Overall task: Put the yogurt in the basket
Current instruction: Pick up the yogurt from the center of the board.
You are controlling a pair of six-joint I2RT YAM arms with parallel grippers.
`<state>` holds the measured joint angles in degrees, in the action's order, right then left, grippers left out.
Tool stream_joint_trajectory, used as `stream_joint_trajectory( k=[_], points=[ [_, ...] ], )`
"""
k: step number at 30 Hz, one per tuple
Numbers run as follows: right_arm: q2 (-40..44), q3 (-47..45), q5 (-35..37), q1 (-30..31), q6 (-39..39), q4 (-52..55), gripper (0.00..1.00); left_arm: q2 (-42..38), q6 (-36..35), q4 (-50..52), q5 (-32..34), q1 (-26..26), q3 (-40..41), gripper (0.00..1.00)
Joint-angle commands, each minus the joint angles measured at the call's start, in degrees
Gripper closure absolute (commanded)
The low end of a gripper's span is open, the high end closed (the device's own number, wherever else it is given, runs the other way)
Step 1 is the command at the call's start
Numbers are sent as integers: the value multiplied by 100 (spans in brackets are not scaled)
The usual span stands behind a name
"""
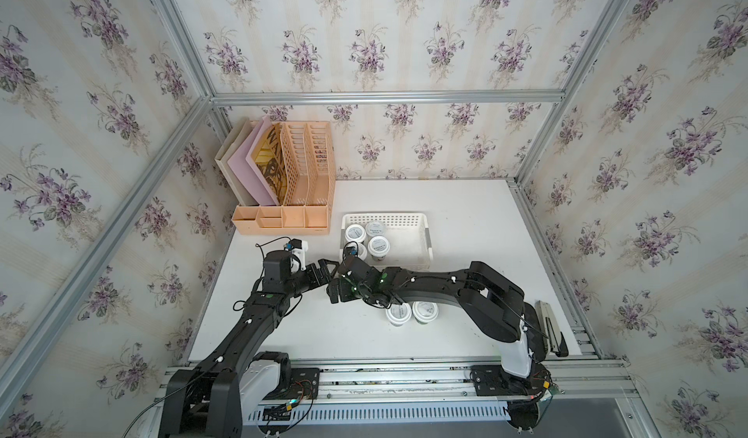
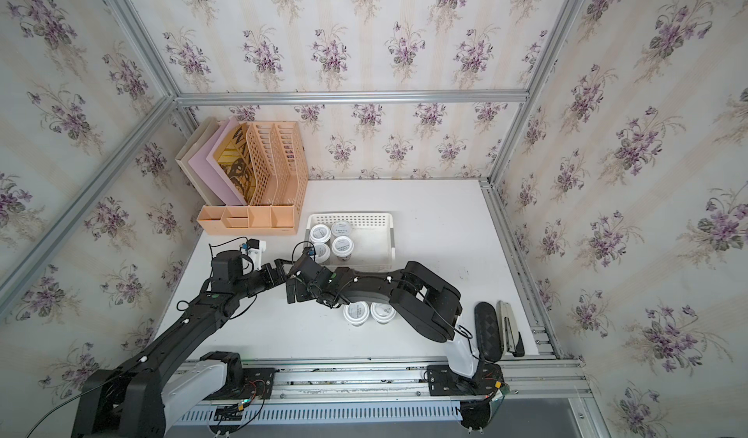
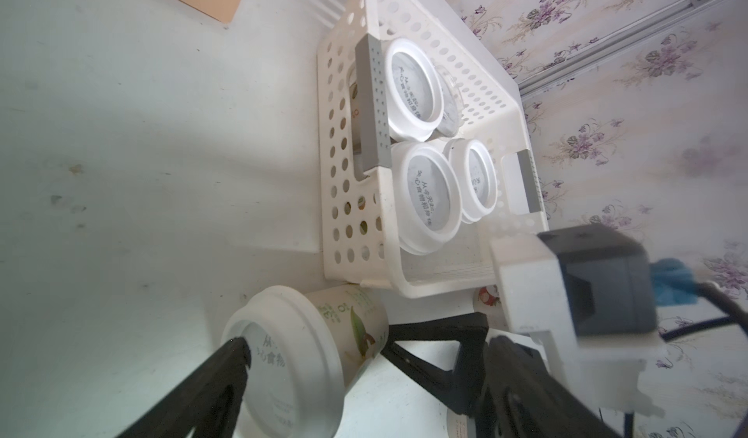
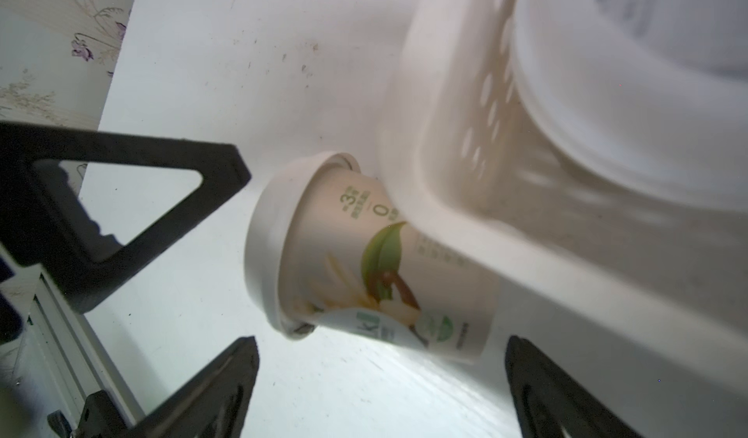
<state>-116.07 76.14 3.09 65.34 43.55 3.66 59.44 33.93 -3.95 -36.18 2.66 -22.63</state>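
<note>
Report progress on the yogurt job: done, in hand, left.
Done: four cups sit in the basket. In hand: nothing is gripped; the right tool stands open before a tipped cup lying against the basket's outer wall. Left: that cup and three other cups on the table.

Both top views are bright, even and sharp; the arms (image 1: 251,322) leave only faint soft shadows on the table (image 1: 465,213) in front of the basket (image 1: 384,216), and wide-angle stretch splays the walls (image 1: 101,132) far from it. In the left wrist view the basket is crisp, the cup (image 3: 291,355) beside it slightly soft, the camera mount (image 3: 587,278) near it smeared, the table washed bluish. In the right wrist view the basket's wall is blurred, a lid (image 4: 647,92) inside it blurred too, the cup beside it sharp, with glare streaks on the table nearby.
</note>
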Motion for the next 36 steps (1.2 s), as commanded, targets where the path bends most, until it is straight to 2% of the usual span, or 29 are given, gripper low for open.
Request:
stream_joint_trajectory(
  k=[1, 15, 36],
  points=[
    [16, 1, 152, 32, 196, -561, 0, 30, 30, -236, -345, 8, 11, 5],
    [-99, -108, 965, 173, 277, -1003, 0, -134, 122, -282, -371, 7, 38, 5],
    [-320, -167, 1167, 175, 294, -1170, 1, -813, -28, 489, -195, -76, -230, 5]
  ],
)
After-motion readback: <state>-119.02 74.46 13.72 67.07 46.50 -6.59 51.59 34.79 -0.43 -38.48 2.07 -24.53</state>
